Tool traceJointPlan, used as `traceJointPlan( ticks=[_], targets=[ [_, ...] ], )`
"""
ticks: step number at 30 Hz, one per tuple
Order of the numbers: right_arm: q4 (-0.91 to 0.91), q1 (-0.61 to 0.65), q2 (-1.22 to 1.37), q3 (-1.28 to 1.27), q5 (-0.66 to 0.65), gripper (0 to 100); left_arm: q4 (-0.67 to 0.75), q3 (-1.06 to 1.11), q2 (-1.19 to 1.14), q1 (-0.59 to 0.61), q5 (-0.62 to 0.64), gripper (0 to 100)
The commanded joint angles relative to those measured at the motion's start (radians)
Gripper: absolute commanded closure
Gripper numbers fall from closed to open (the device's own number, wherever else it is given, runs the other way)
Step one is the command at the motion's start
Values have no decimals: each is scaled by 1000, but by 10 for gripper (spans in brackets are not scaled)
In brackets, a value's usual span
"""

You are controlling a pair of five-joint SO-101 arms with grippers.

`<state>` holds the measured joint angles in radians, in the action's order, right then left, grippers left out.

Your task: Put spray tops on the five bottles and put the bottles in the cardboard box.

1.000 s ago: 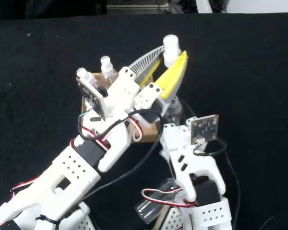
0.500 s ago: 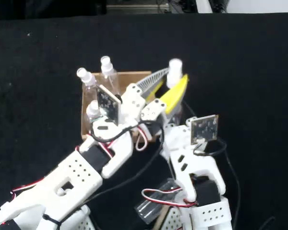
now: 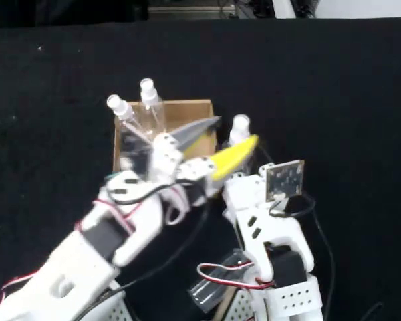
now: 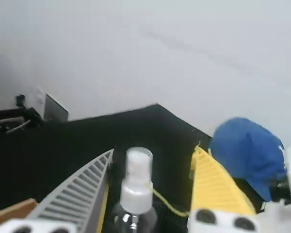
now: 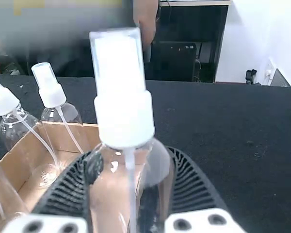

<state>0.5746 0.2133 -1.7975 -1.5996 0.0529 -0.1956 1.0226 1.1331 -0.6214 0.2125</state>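
Well, the table (image 3: 334, 87) is covered in black and takes up almost all of the high view. Behind it, in the right wrist view, are a white wall (image 5: 262, 39) and dark furniture (image 5: 184, 48). A brown cardboard box (image 3: 187, 105) stands open, left of centre in the high view.

The held bottle (image 5: 121, 126) is clear plastic, with a white spray top (image 5: 119, 73) and a thin tube inside. It is upright, just right of the box, near the centre of the high view; I cannot tell if it rests on the table. The right gripper (image 5: 130, 191) clamps its body between two black ribbed fingers. The left gripper (image 4: 153, 158) is spread wide, with its grey and yellow fingers on either side of the top and a gap on each side.

I count four bottles with tops: the held one, a first boxed bottle (image 3: 120, 114) and a second boxed bottle (image 3: 149, 97), both leaning in the upper left corner of the box, and a third lower down on its left side. There are two arms and one box.
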Motion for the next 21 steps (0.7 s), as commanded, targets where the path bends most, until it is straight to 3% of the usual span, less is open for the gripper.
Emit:
traceJointPlan(
  ticks=[1,6,9,16,21],
  targets=[
    [-2,9,-88,21,8,988,-239,-127,203,133,8,788],
    [-75,54,-74,104,0,988,-476,-88,470,395,8,789],
    [-204,117,-24,122,0,988,-531,7,632,533,8,791],
    [-529,150,340,213,5,988,-505,189,667,696,8,846],
    [-606,150,677,366,0,988,-371,306,692,826,8,878]
  ],
)
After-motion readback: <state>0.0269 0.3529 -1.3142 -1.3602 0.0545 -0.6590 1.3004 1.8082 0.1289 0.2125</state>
